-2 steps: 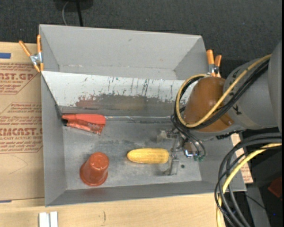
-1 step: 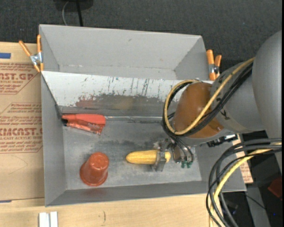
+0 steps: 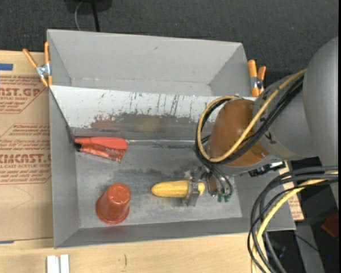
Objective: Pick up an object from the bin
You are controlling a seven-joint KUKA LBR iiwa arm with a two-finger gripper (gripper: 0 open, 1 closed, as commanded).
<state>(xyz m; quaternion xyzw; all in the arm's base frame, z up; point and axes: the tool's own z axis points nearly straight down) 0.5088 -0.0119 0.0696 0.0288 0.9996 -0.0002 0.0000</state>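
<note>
The gripper [image 3: 191, 191] appeared clamped on just the arm-side tip of the yellow corn cob [image 3: 169, 190], so its long free end could sag and slip out.

Robotics lab: a cabled arm [image 3: 307, 112] over a grey metal bin [image 3: 142, 61].

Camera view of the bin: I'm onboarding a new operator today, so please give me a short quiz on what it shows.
1. True or false: the orange cup sits left of the yellow corn cob.
2. The claw is at the right end of: A the orange cup; B the yellow corn cob; C the red flat piece.
3. How many loose things are in the bin?
Key: 1 true; 2 B; 3 three (cup, cob, red flat piece).
</note>
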